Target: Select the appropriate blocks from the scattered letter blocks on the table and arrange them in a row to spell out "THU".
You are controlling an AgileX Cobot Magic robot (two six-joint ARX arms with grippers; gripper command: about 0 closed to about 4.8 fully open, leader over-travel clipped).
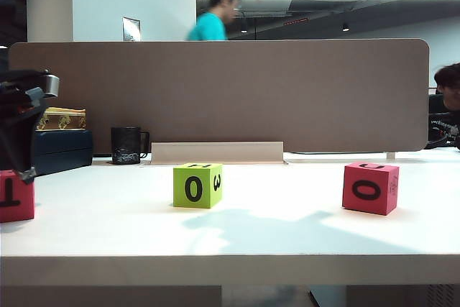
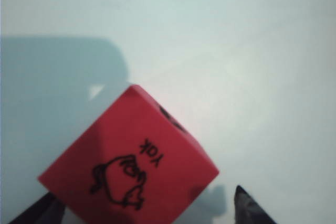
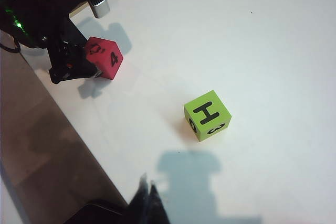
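Left gripper (image 2: 147, 211) at the table's (image 1: 287, 228) far left edge, jaws spread wide to either side of the red block (image 2: 131, 161) with "T" on its front face; contact not discernible. Right gripper (image 3: 148, 199) pressed shut, empty, hovering above the white surface. Green block (image 1: 197, 185) sits mid-table, "H" on top. Second red block (image 1: 370, 188) rests well apart, to the right.
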